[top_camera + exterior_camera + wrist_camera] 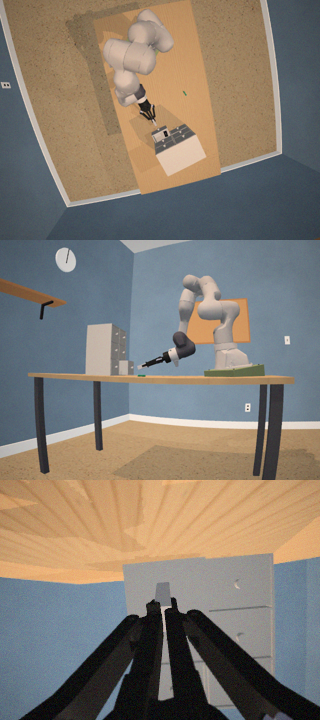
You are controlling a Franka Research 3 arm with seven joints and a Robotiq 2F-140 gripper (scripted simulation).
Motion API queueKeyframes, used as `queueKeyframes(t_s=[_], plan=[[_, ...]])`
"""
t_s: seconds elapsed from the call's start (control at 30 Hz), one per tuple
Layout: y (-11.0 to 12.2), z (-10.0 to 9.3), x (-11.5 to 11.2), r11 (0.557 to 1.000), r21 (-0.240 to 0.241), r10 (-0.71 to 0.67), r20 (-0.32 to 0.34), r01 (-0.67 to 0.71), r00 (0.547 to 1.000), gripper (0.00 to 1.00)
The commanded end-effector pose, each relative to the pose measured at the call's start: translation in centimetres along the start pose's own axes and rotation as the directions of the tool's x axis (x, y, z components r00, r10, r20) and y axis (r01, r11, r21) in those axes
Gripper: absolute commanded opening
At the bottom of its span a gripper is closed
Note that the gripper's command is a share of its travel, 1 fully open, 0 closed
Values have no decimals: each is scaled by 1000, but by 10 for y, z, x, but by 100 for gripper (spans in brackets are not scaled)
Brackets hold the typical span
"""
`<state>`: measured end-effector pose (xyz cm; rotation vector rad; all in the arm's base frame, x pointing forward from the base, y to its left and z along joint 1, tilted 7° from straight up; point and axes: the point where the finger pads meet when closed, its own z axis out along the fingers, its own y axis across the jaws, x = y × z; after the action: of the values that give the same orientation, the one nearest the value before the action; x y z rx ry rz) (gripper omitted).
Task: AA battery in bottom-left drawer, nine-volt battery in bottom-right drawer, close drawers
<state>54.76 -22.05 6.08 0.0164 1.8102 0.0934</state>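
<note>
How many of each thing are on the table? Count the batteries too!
Batteries: 2 (green AA battery on the table, black nine-volt battery in the open drawer)
Chests: 1
Robot arms: 1
Total: 4
</note>
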Motion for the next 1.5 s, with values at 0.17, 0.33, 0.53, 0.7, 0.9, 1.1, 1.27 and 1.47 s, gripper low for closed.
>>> queueKeyframes(t_s=[0.17,0.33,0.53,0.7,0.9,1.1,1.27,1.47], plan=[[1,10,-3,1000,-1,-1,-3,1,1000,0],[1,14,-4,1000,-1,-1,-3,1,1000,0],[1,23,-8,1000,-1,-1,-3,1,1000,0],[1,32,-11,1000,-1,-1,-3,1,1000,0],[1,39,-13,1000,-1,-1,-3,1,1000,0],[1,49,-17,1000,-1,-1,-3,1,1000,0],[1,57,-20,1000,-1,-1,-3,1,1000,0],[1,64,-22,1000,-1,-1,-3,1,1000,0]])
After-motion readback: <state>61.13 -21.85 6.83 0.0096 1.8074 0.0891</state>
